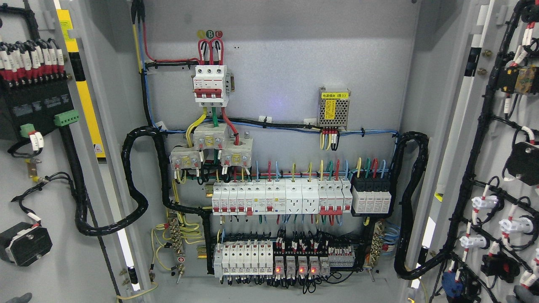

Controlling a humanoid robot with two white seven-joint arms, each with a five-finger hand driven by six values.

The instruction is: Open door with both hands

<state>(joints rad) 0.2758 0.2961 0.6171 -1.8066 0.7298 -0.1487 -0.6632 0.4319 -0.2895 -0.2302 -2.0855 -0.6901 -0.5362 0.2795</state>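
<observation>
The grey electrical cabinet stands with both doors swung wide open. The left door [50,261] shows its inner face at the picture's left, carrying a black terminal block and a black cable loom. The right door [467,139] shows its inner face at the right, with wired switches and lamps. A small grey tip of my left hand [17,298] peeks in at the bottom left corner, against the left door's lower part. A similar grey tip of my right hand [517,299] shows at the bottom right edge by the right door. Both arms are out of view.
Inside, the back panel [286,63] holds a red-and-white main breaker [210,86], a mesh-covered power supply [334,107], two rows of white breakers and relays with red lights, and thick black cable looms [134,176] running to each door.
</observation>
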